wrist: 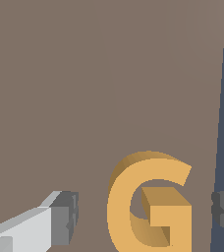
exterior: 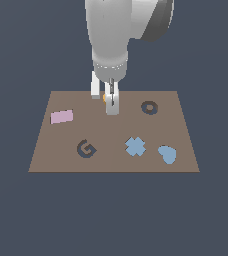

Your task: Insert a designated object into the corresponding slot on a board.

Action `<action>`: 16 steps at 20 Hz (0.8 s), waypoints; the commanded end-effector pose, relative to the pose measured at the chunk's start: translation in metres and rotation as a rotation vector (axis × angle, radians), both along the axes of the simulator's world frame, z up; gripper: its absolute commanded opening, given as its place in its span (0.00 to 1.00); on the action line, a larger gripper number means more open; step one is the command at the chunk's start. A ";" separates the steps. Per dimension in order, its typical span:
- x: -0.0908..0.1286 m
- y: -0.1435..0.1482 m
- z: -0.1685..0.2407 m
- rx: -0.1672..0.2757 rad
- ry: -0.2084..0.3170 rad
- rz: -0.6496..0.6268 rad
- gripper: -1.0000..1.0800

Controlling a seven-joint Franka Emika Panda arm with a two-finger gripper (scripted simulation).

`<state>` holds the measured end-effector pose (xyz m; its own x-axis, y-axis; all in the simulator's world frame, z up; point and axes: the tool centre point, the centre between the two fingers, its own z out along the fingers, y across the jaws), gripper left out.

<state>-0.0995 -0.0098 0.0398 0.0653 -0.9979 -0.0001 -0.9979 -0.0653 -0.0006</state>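
The wrist view shows the orange G-shaped piece [wrist: 151, 206] in close detail, lying flat on the brown board [wrist: 84, 98] between two dark finger pads [wrist: 65, 219], each clear of it with bare board showing on both sides. In the exterior view that same piece [exterior: 104, 98] is only a sliver of orange behind the white fingers of the gripper [exterior: 104, 100], which stands spread around it near the far edge of the board [exterior: 61, 160].

Only the exterior view takes in the rest of the layout: the dark G-shaped slot [exterior: 86, 148] toward the near edge on that view's left, well apart from the piece; a dark round ring recess [exterior: 149, 107] toward the far right; a pink rectangle [exterior: 62, 116] on the left; a blue cross [exterior: 135, 146] and a blue heart [exterior: 167, 154] toward the near right. The grey arm [exterior: 111, 35] comes down from above.

The board is a flat brown rectangle set against a plain dark blue-grey surround, a strip of which shows along one edge in the wrist view.
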 end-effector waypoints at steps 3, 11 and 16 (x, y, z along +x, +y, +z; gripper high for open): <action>-0.001 0.000 -0.010 0.000 0.001 0.001 0.96; -0.001 0.000 -0.010 0.000 0.001 0.001 0.00; 0.000 0.000 -0.009 0.000 -0.001 0.001 0.00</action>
<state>-0.0996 -0.0099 0.0307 0.0662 -0.9978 -0.0004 -0.9978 -0.0662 -0.0012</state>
